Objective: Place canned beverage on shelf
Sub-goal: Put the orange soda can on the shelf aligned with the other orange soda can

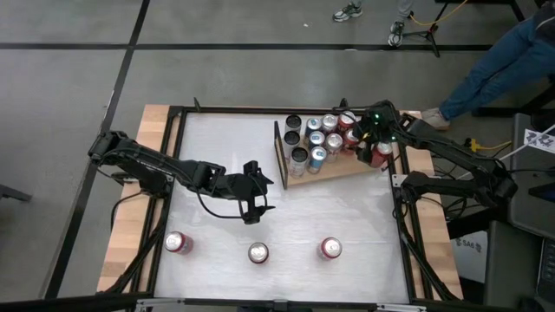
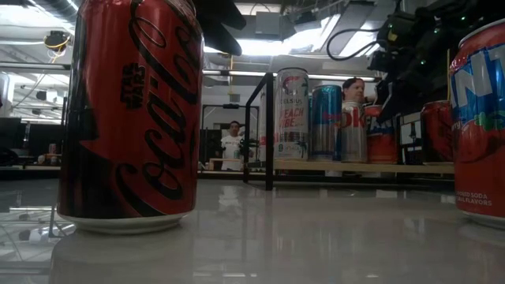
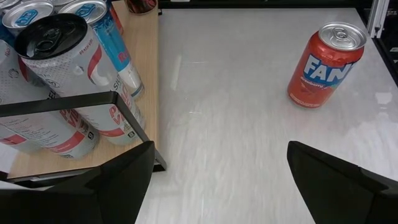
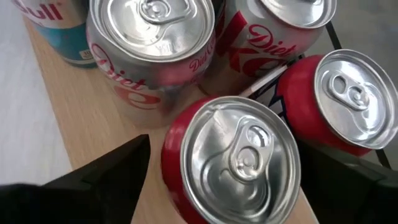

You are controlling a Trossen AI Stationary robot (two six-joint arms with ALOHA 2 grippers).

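The shelf (image 1: pixel 342 172), a light wooden board with a black frame (image 3: pixel 81 102) at its left end, lies at the table's far right and carries several upright cans. My right gripper (image 1: pixel 371 146) hangs over its right end, open. Its fingers stand on either side of a red can (image 4: pixel 233 158) that rests upright on the board (image 4: pixel 93 118), and a strip of wood shows between one finger (image 4: pixel 106 180) and the can. My left gripper (image 1: pixel 253 204) waits open above the table's middle, with nothing between its fingers (image 3: pixel 217 180).
Three cans stand on the white table near its front edge: one at the left (image 1: pixel 178 243), one in the middle (image 1: pixel 258 253) and an orange-red Fanta can (image 3: pixel 323 65) to the right. A person's legs (image 1: pixel 494 69) show beyond the far right corner.
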